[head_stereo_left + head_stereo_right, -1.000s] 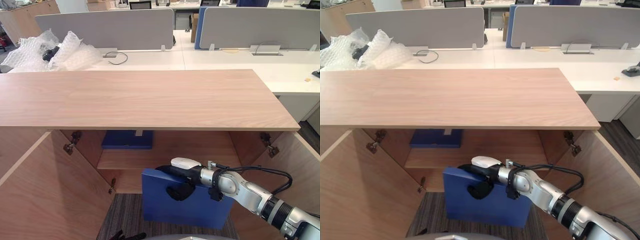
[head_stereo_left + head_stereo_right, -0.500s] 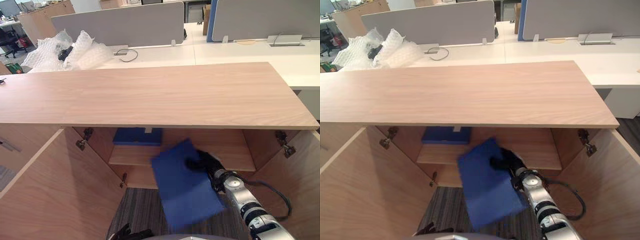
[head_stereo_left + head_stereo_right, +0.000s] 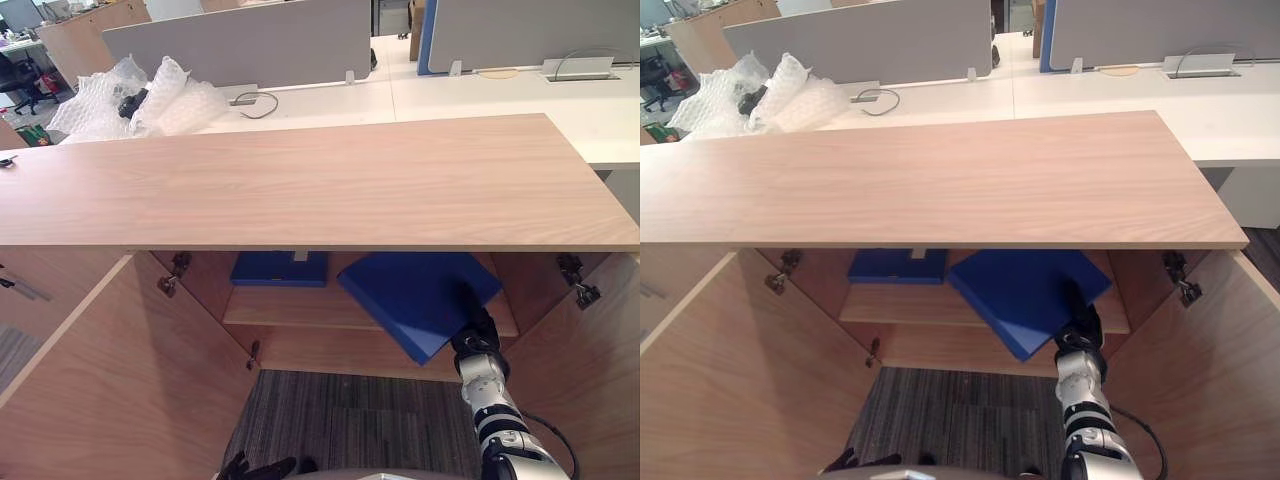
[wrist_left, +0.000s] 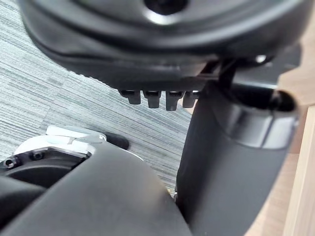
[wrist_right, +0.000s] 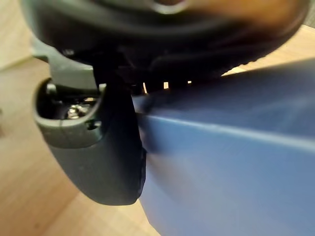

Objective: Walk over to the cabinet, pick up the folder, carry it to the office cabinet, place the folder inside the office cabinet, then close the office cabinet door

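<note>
Evidently we were at the placing step: the right hand pinched the blue folder by its five-o'clock edge, and the folder sat tilted over the shelf inside the office cabinet, at three o'clock from a second blue folder. Next, we judged, that hand had to let go and back out toward six o'clock before the left door and right door could swing shut. The left hand hung idle at seven o'clock.

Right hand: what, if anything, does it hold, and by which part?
The right hand holds the blue folder, gripping it by its near right edge, close to the right corner.
</note>
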